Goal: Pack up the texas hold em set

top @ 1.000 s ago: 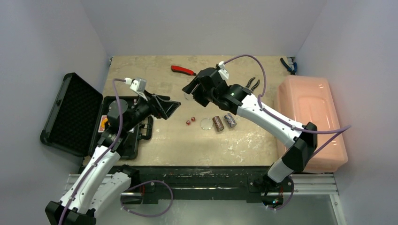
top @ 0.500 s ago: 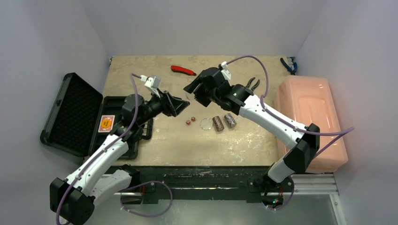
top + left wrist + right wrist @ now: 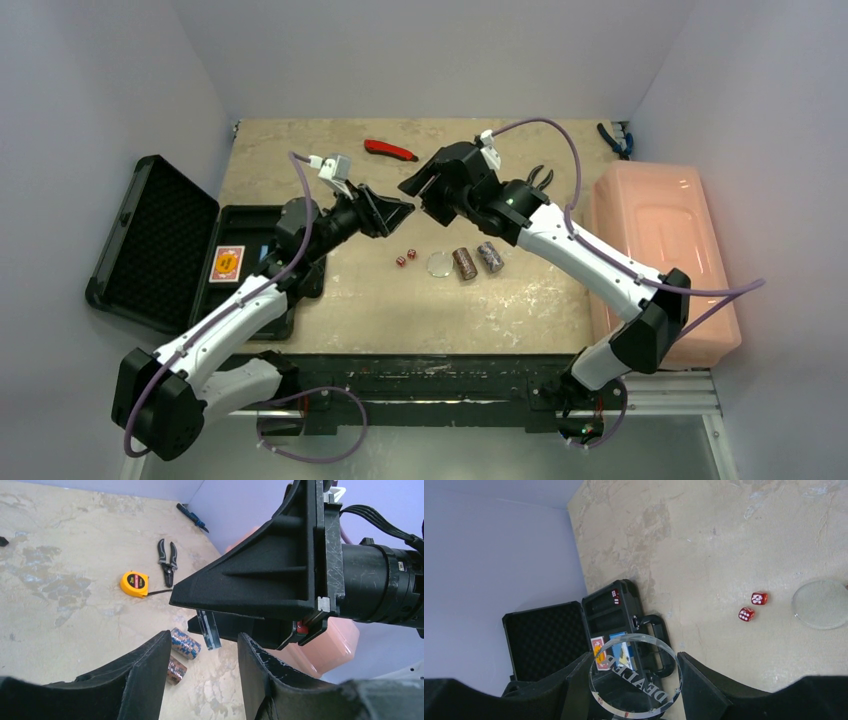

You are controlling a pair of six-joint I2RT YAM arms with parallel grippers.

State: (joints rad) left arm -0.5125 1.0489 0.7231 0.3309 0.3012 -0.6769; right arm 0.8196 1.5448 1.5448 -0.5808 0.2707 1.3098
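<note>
From above, the case [image 3: 150, 235] lies open at the left edge of the table [image 3: 330, 300], with the foam lid folded out to the left. A card deck [image 3: 227, 263] lies inside it. Two chip rolls [image 3: 465, 264] lie side by side on the table, with a clear disc [image 3: 438, 263] just left of them and two red dice [image 3: 404, 257] beside that. The left claw [image 3: 400, 208] and right claw [image 3: 408, 190] hang tip to tip behind the dice, well apart from the case.

In the left wrist view, the left claw's fingers [image 3: 145, 680] stand apart with nothing between them. The right claw fills the view just ahead and carries the dealer disc [image 3: 209, 630], which is seen edge-on. The chip rolls, a yellow tape measure [image 3: 134, 584] and pliers [image 3: 167, 567] lie on the table beyond.

In the right wrist view, the right claw is clamped on the dealer disc, which is clear and marked "DEALER". Below it the case holds a red and a blue deck side by side.
</note>
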